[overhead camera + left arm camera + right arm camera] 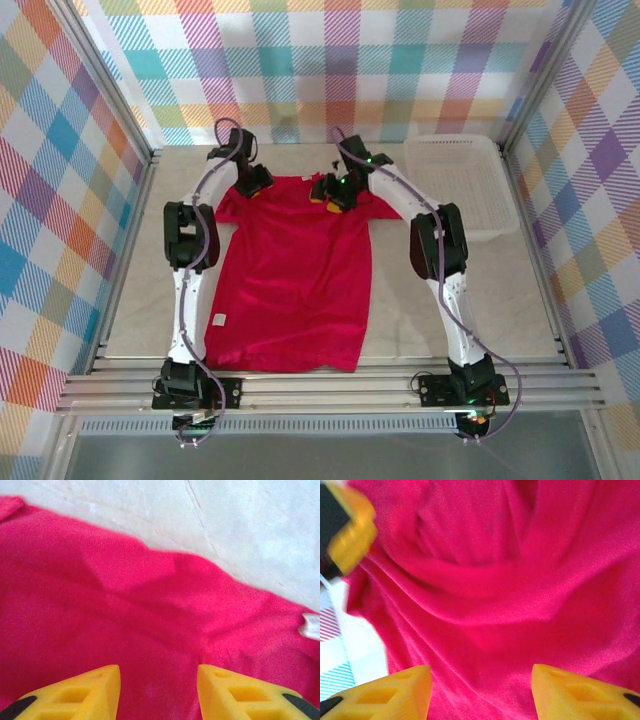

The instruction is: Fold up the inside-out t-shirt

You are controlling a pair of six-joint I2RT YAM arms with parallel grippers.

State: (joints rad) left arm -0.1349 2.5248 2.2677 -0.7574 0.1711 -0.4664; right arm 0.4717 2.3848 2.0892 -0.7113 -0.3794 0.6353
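On one table [440, 310], one inside-out t-shirt [290, 290] spread out, left fingers [75, 695] and right fingers [385, 695] parted over its shoulders

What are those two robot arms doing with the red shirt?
They look ready to fold it. The red t-shirt lies spread out on the table, not folded yet. Both arms reach to its far end. The left gripper is at one shoulder, and the right gripper is near the middle of that edge. Each has its yellow fingers apart, close above the cloth, which is a bit bunched up there.
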